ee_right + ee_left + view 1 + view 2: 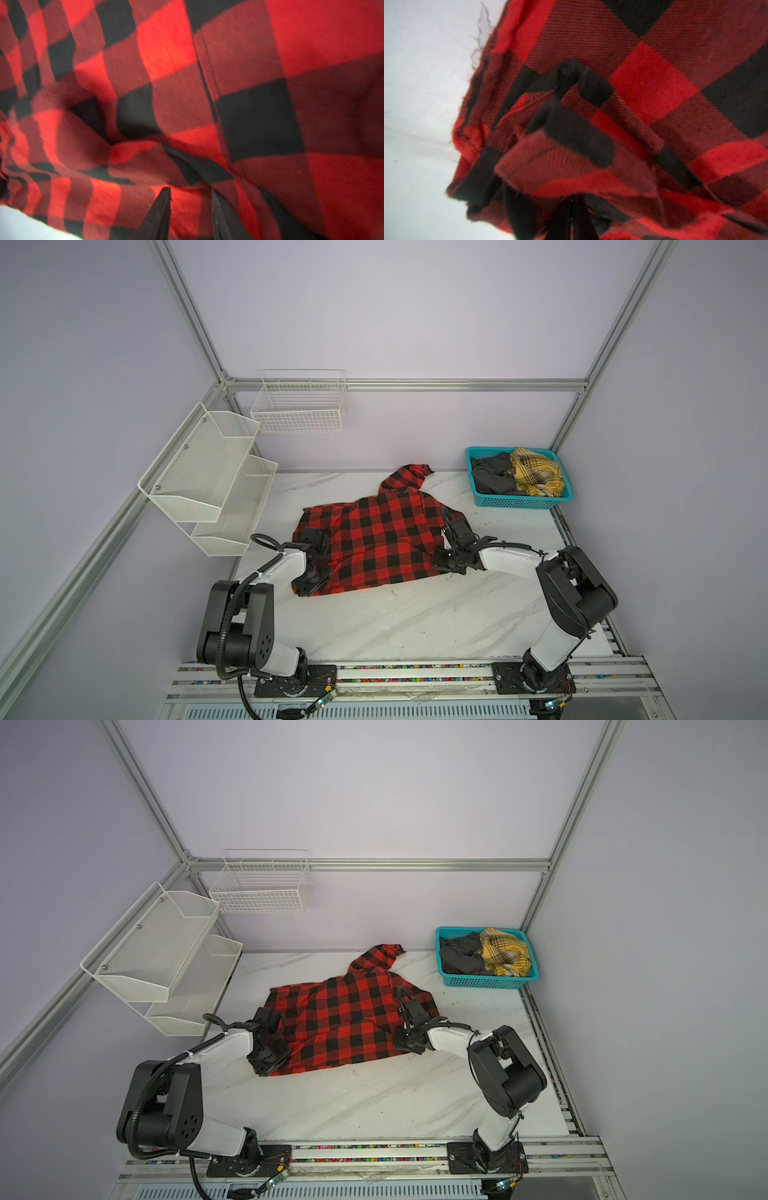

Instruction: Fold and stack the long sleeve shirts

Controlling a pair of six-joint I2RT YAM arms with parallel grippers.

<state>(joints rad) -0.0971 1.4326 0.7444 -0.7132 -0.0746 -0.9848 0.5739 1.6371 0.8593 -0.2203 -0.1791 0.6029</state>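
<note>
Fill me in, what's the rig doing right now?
Both arms are working a red-and-black check shirt lying on the marble table. The left gripper is shut on bunched cloth at the shirt's edge. The right gripper sits over the opposite side, jaws apart, nothing visibly pinched. More garments wait in the teal basket at the back right. No folded stack yet.

Bare bench [415, 622] lies open in front of the flannel shirt [374, 539]. The teal basket [523, 502] blocks the far right corner, and white shelves [199, 472] overhang the left edge.
</note>
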